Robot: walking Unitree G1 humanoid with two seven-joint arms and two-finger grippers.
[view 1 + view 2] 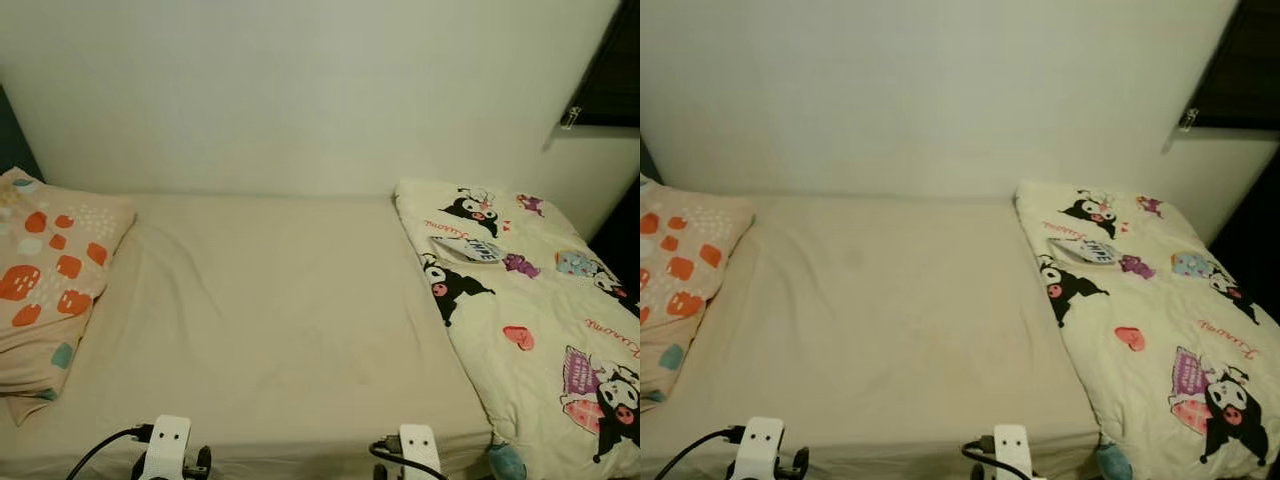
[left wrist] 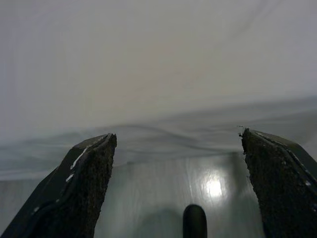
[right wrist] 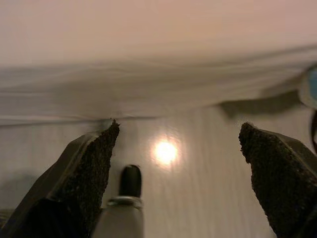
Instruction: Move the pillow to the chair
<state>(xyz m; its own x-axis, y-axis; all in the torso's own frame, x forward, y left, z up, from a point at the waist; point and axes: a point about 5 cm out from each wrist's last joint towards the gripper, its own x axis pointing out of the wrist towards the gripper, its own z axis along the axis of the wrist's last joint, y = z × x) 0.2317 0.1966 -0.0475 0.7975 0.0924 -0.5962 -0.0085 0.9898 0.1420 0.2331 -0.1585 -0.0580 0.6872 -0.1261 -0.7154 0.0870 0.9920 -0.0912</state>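
The orange-patterned pillow (image 1: 48, 285) lies at the left end of the bed (image 1: 270, 330), well apart from the cartoon-print quilt (image 1: 530, 320) on the right end. Left pincer (image 2: 178, 186) and right pincer (image 3: 178, 173) both gape wide, empty, above the pale floor (image 3: 198, 168) beside the bed's edge.

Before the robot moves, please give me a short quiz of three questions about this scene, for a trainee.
1. True or false: the pillow lies at the robot's left end of the bed.
2. What covers the bed's right end? A) cartoon-print blanket B) towel C) coat
3. Fill in: the left gripper and right gripper both have fingers that are ____.

Key: 1 true; 2 A; 3 open, holding nothing.
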